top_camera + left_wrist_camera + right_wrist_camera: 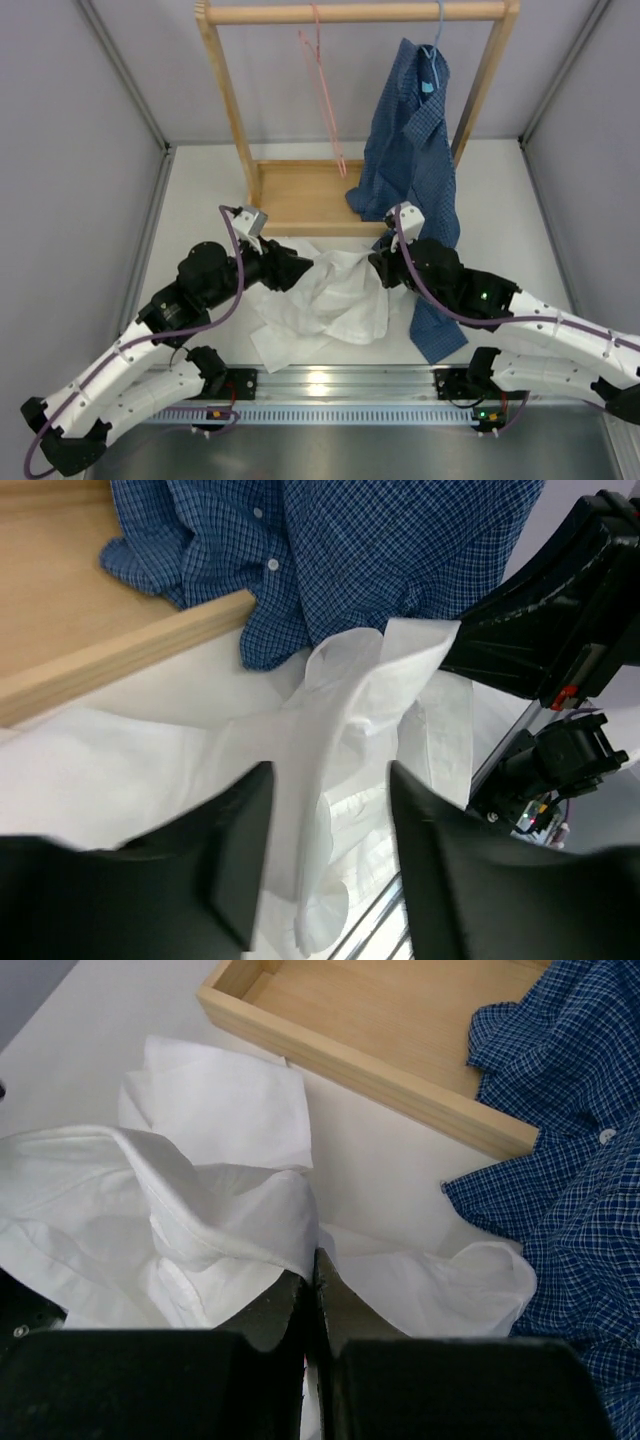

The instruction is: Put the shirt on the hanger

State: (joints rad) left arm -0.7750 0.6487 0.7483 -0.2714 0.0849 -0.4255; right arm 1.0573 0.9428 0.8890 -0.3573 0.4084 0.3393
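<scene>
The white shirt (330, 300) lies crumpled on the table between my two arms. My right gripper (313, 1260) is shut on a fold of the shirt (220, 1210) and holds that fold lifted. My left gripper (328, 810) is open, its fingers on either side of a raised edge of the shirt (340, 700) without closing on it. In the top view the left gripper (300, 268) is at the shirt's left edge and the right gripper (383, 268) at its upper right. The pink hanger (325, 85) hangs from the rail at the back, apart from the shirt.
A wooden rack (225, 90) with a tray base (300, 195) stands at the back. A dark blue checked shirt (415, 130) hangs on a light blue hanger (432, 60) and trails onto the table beside my right arm. Grey walls close both sides.
</scene>
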